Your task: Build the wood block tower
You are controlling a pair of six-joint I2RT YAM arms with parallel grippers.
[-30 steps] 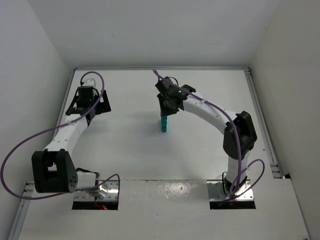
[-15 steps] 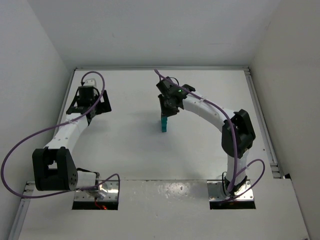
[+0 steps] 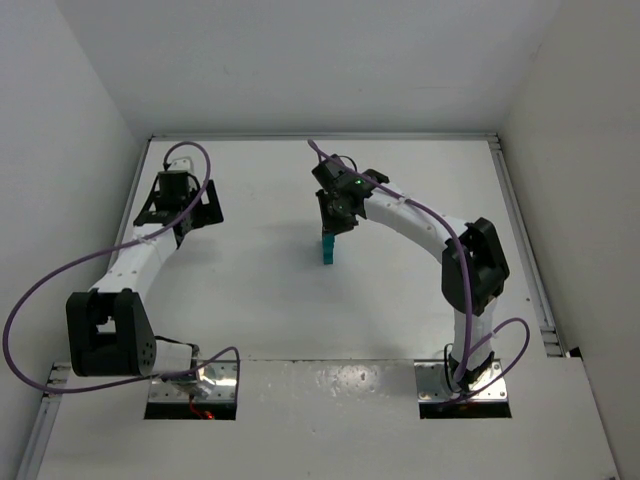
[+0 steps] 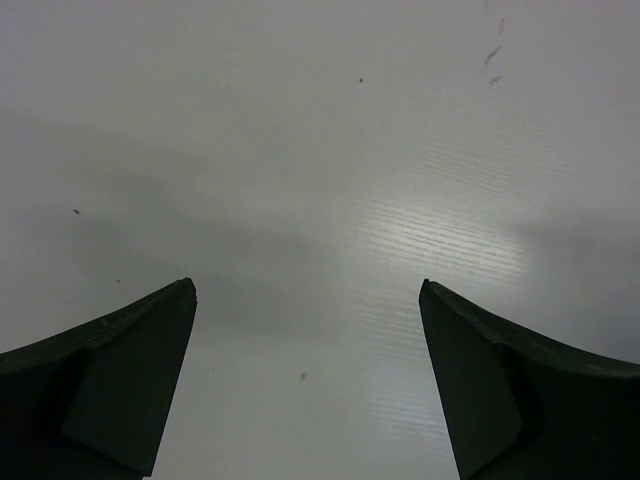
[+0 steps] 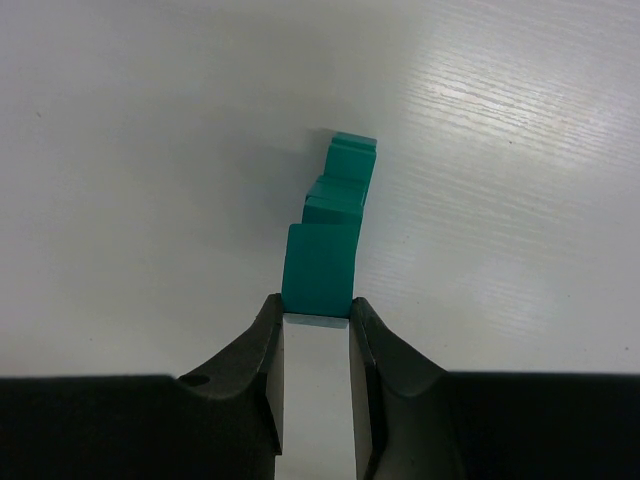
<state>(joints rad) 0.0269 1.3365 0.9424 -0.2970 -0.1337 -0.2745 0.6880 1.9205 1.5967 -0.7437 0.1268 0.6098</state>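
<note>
**A:** The tower (image 3: pixel 327 250): where is it, and how does it look?

**B:** Mid-table (image 3: pixel 250 290), towards the far side and a little right of centre. It is a narrow teal-green column, upright, on plain white. From the overhead camera it is only a thin sliver, and I cannot count the blocks there.

**A:** Does the right wrist camera show more?

**B:** Yes. It looks down the tower (image 5: pixel 335 205) from above. The blocks step away from the lens, and the lower ones are slightly offset from one another, so the edges are not flush. The top block (image 5: pixel 320 265) shows a flat, square teal face.

**A:** State of the right tool (image 5: pixel 316 305)?

**B:** It is clamped on the top block. Each dark finger (image 5: pixel 255 350) presses against one side of that block at its near edge. Overhead, the right tool (image 3: pixel 329 226) sits directly over the column and hides the grip.

**A:** And the left tool (image 3: pixel 180 216)?

**B:** Well apart from the tower, near the far left corner. Its own camera shows the left tool (image 4: pixel 307 290) with its fingers spread wide and bare table (image 4: pixel 320 150) between them, marked by a few small specks. No block appears in that view.
</note>
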